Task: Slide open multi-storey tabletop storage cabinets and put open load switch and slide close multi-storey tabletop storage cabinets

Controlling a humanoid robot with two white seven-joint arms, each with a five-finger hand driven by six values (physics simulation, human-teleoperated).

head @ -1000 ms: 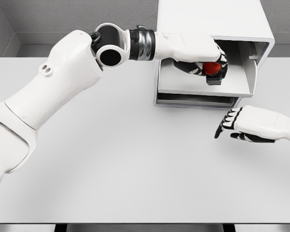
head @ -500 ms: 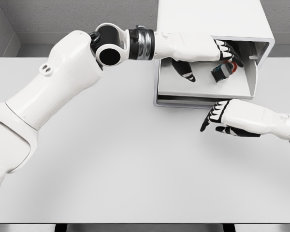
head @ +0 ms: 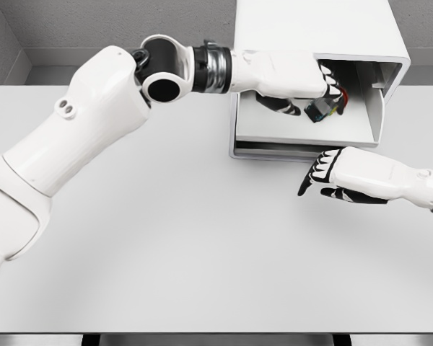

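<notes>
1 switch (head: 322, 109), small, rigid, likely light: lies in the cabinet's (head: 314, 29) open drawer (head: 303, 128), left hand (head: 303, 81) fingers loosely on it; take its dark body sides; right hand (head: 346, 176) spread before the drawer.

The tall box-shaped storage cabinet (head: 314, 29) is plain white on its top and outer walls, with a light grey interior; its pulled-out flat drawer tray (head: 289, 130) is pale grey with a white front lip. The small block-shaped load switch (head: 322, 109) in the drawer is dark grey to black, with small flecks of red and yellow-green at its edge. The flat rectangular table (head: 202, 245) is uniform light grey, unpatterned. The left hand (head: 303, 83) has a white glossy shell with black finger segments banded in white; its arm is white with a black elbow joint and a metallic grey-and-black wrist ring. The right hand (head: 346, 176) shows the same white shell and black-and-white striped fingers. The rear wall is mottled mid-grey.
</notes>
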